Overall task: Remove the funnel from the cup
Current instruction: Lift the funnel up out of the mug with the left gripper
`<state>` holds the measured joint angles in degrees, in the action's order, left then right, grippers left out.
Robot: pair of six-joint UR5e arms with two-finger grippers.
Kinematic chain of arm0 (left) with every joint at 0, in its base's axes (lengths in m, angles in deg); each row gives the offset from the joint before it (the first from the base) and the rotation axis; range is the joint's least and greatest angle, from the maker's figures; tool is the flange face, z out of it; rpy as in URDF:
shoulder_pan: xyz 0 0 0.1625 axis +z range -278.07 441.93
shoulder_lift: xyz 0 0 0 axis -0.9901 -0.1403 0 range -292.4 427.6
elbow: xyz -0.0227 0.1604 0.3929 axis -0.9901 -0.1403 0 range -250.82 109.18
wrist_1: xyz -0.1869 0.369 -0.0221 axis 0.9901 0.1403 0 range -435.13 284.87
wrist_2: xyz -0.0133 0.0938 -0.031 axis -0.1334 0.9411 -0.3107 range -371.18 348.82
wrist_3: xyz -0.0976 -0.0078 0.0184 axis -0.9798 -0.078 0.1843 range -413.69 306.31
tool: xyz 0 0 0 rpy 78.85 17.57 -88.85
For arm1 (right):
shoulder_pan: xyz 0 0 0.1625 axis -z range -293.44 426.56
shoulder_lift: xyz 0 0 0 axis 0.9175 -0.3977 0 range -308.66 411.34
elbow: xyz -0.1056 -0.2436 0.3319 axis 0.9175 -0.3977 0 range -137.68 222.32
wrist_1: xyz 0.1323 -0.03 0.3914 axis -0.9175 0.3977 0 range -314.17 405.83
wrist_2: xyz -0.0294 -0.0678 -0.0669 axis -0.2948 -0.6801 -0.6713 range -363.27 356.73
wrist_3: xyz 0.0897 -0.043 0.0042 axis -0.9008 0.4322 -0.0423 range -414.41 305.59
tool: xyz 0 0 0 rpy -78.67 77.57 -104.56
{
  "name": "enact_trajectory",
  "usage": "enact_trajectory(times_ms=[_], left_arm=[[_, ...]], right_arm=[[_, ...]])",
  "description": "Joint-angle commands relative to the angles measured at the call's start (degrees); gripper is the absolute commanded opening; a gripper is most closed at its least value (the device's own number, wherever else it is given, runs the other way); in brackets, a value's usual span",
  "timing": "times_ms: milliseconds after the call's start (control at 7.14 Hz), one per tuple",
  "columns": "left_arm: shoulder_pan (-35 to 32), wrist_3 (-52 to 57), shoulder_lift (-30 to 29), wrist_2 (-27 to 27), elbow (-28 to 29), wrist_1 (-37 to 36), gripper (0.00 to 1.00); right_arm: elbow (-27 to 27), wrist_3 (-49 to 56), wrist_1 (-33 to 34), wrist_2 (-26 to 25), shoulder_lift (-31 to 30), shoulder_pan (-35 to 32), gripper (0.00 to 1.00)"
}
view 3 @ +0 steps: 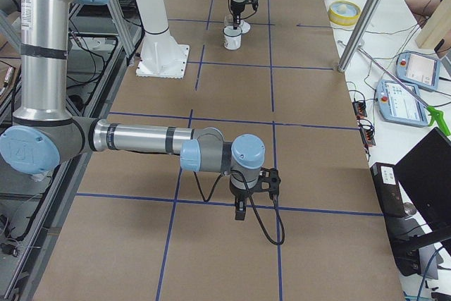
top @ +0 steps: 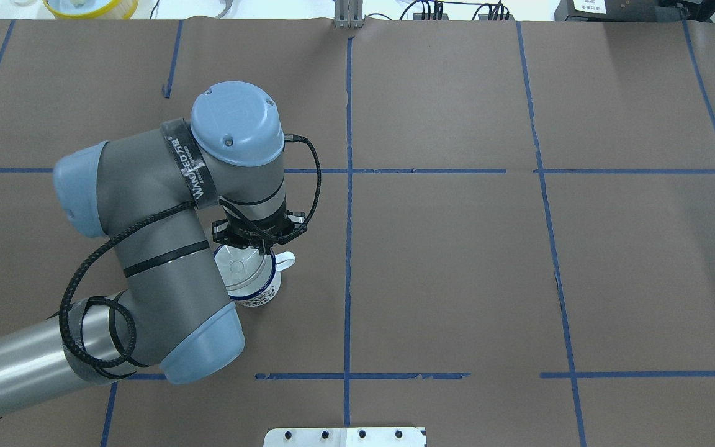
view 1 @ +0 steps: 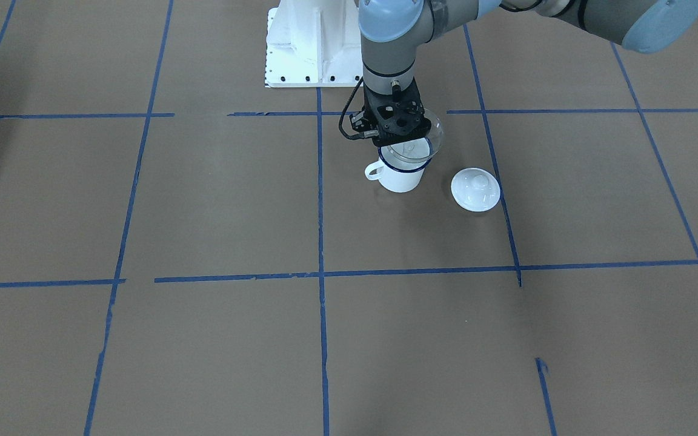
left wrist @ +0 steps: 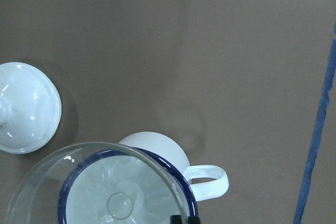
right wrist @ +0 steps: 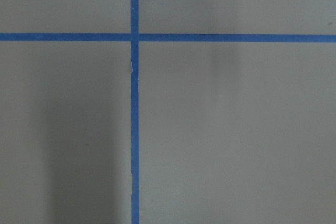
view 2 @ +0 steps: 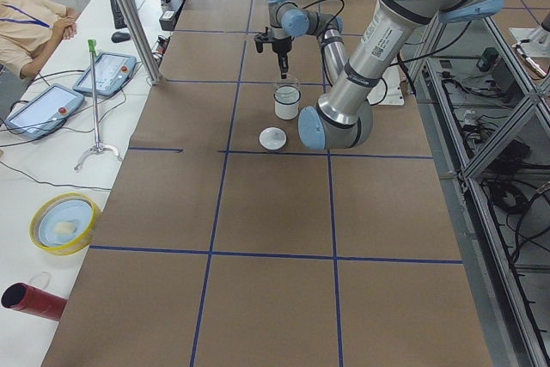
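Observation:
The cup (view 1: 400,177) is a white enamel mug with a dark blue rim, its handle toward the table's middle, and it stands upright on the brown table. The clear funnel (view 1: 429,134) sits tilted over the cup's mouth, its wide cone above the blue rim. My left gripper (view 1: 397,140) comes straight down onto the funnel's rim on the cup handle's side and is shut on it. In the left wrist view the funnel (left wrist: 105,187) covers the cup (left wrist: 157,148), with a dark fingertip (left wrist: 184,219) at its edge. My right gripper (view 3: 240,211) hangs over bare table far away; I cannot tell its state.
A white domed lid (view 1: 475,189) with a knob lies on the table just beside the cup, also in the left wrist view (left wrist: 23,107). The robot's white base (view 1: 306,42) stands behind the cup. Blue tape lines cross the brown table cover.

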<state>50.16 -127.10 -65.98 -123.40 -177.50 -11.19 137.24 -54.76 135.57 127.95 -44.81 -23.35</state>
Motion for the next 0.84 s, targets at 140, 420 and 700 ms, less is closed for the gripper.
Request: enact_trajectory(times_ms=[140, 420, 700], left_arm=[[-4.49, -0.24, -3.36, 0.42, -2.66, -5.05, 0.0], [-10.64, -1.72, -3.18, 2.7, -2.05, -0.61, 0.0], [-14.54, -11.27, -0.56, 2.79, 2.24, 15.0, 0.0]], right_arm=[[0.0, 0.0, 0.0, 0.0, 0.0, 0.0, 1.0], [0.0, 0.0, 0.0, 0.0, 0.0, 0.0, 1.0], [0.0, 0.0, 0.0, 0.0, 0.0, 0.0, 1.0]])
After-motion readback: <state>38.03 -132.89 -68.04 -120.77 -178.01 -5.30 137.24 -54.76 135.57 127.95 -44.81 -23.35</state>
